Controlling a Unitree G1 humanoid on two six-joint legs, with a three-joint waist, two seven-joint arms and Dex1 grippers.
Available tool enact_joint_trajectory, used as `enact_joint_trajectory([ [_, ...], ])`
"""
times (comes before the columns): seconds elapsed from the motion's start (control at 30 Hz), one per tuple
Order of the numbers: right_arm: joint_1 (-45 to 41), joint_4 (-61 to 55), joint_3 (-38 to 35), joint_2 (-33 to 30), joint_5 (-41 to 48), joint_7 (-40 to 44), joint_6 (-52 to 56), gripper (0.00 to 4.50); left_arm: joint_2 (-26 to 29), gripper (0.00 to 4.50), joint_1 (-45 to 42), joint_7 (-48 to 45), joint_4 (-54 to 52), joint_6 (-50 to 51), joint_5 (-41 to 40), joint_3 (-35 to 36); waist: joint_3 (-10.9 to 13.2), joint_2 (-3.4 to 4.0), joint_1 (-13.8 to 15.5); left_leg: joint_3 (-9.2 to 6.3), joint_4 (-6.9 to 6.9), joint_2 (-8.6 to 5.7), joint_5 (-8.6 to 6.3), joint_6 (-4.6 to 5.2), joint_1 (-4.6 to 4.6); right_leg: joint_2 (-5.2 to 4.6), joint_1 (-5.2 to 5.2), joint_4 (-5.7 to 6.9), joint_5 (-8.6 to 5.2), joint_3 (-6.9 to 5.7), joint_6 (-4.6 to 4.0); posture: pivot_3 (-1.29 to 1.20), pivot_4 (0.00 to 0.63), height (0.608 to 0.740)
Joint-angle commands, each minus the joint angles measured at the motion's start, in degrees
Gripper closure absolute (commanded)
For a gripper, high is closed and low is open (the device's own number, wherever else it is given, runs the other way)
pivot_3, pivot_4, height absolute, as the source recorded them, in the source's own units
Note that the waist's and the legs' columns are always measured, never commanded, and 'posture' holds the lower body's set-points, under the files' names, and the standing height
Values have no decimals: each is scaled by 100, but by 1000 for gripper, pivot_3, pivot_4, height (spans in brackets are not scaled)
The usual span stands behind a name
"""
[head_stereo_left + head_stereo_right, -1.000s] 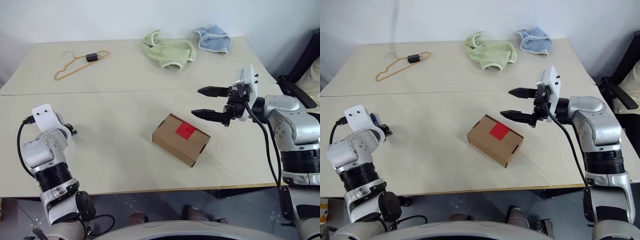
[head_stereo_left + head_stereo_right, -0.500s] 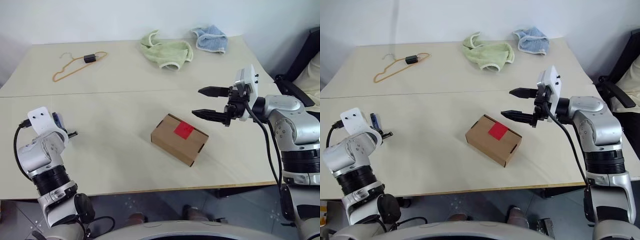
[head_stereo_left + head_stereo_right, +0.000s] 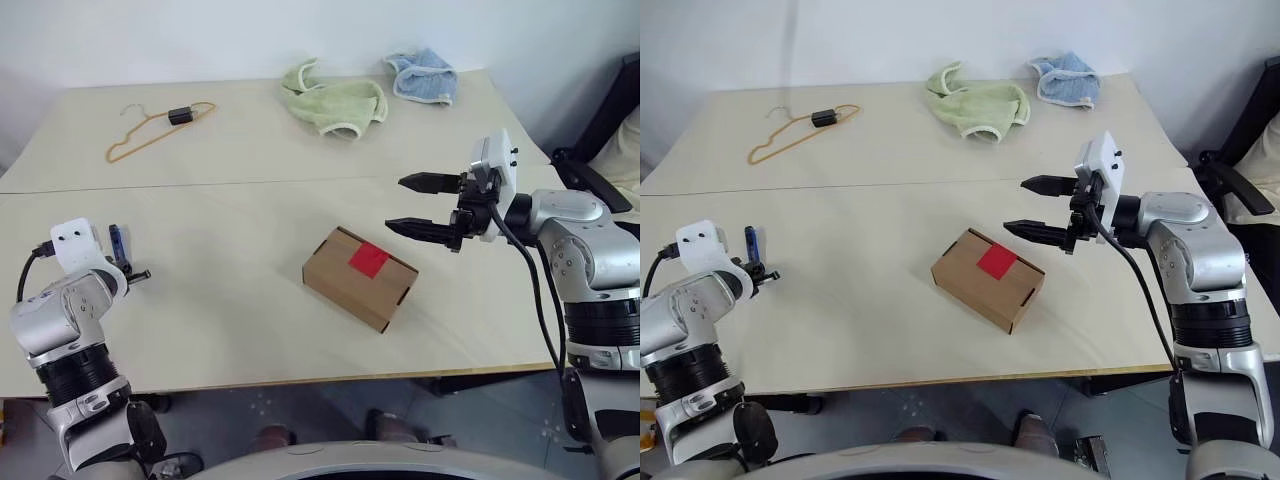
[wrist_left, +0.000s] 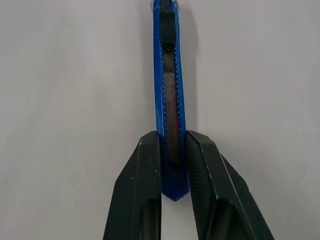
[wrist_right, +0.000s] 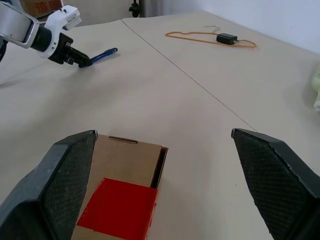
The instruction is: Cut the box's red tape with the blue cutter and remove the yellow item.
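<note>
Left gripper clamped on the tail end of the blue cutter, near the tabletop's left edge; rest of the cutter sticks out past the fingertips. Right gripper jaws wide apart, holding nothing, above the tabletop just beyond the box's far right corner. Box sits mid-table, slightly toward the front edge, lid shut, red tape intact on top. Orange hanger far-left corner, green cloth and blue cloth along the far edge.
</note>
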Motion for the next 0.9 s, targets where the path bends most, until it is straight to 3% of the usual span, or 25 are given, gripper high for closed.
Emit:
enact_joint_trajectory([
  [0.03, 13, -264, -218, -116, 102, -36, -29, 0, 448, 4090, 375, -967, -207, -171, -324, -780, 0, 0, -1, 4, -1, 0, 0, 0, -1, 0, -4, 1, 0, 3, 0, 0, 150, 740],
  [0.23, 177, -485, -353, -201, 194, -137, 79, 0, 1486, 4090, 1128, -3290, -996, -862, -1150, -2019, 0, 0, 60, 10, 0, 1, -2, 3, -5, -1, -11, 1, 0, 11, -1, 0, 150, 740],
  [0.43, 444, -975, -389, -365, 250, -314, 280, 0, 2457, 4090, 1894, -5448, -1634, -1969, -1806, -2523, 2, 2, 4, 19, -4, 10, -14, 7, -16, 7, -25, -8, -3, 14, -6, 0, 150, 740],
  [0.67, 763, -2126, 100, -527, -8, -1049, 1062, 0, 2866, 4090, 2002, -6970, -774, -4446, -1212, -3129, 4, 5, 1, 26, -3, 21, -24, 13, -19, 17, -28, -12, -5, 15, -10, 0, 150, 740],
  [0.77, 851, -2941, 401, -429, 1, -1416, 1414, 606, 2905, 4090, 1765, -7255, -371, -5224, -774, -3513, 4, 5, 2, 32, -2, 22, -27, 19, -18, 19, -31, -11, -5, 20, -10, 0, 150, 740],
  [0.9, 862, -3752, 828, -344, 54, -1685, 1754, 1987, 2978, 4090, 1567, -7514, -88, -5868, -339, -3837, 3, 4, 3, 33, -2, 24, -33, 25, -23, 22, -35, -12, -5, 20, -10, 0, 150, 740],
])
